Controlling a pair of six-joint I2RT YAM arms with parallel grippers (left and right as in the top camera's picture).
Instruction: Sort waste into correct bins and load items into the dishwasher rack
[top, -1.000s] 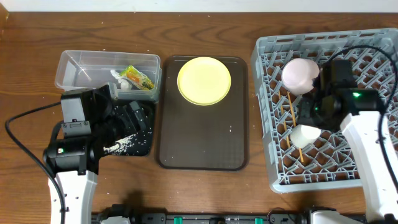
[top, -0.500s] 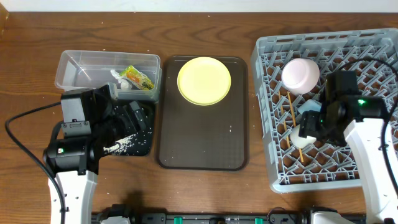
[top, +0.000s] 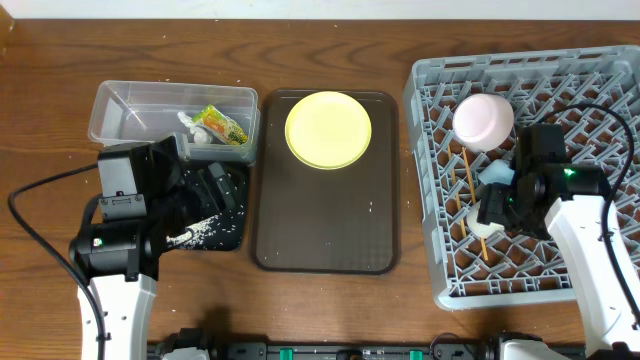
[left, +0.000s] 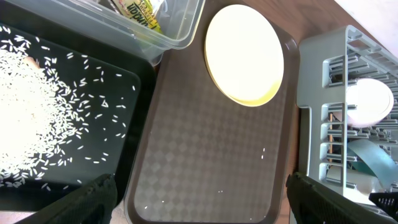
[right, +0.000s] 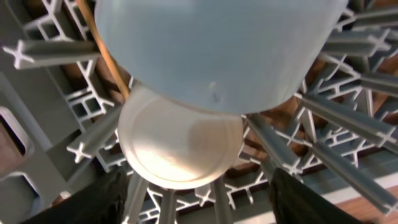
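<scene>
The light blue cup (top: 492, 178) lies in the grey dishwasher rack (top: 600, 75), touching the small white cup (top: 484, 222); both fill the right wrist view, blue cup (right: 217, 50) above white cup (right: 180, 143). My right gripper (right: 199, 205) is open just above them and holds nothing. The pinkish bowl (top: 483, 120) and the chopsticks (top: 467, 180) are in the rack too. The yellow-green plate (top: 328, 130) sits on the brown tray (top: 325, 230). My left gripper (left: 205, 199) is open over the black tray. The wrapper (top: 222, 125) and paper scrap (top: 192, 130) lie in the clear tub (top: 130, 105). Rice covers the black tray (left: 93, 81).
The left arm's body (top: 125, 215) covers most of the black tray from above. The right arm (top: 590, 250) reaches over the rack's front right. The wood table (top: 330, 50) shows behind the bins and the tray.
My right gripper moved from near the bowl toward the rack's front. The blue cup now shows lying beside the white cup, free of the fingers. The left arm has not moved.
</scene>
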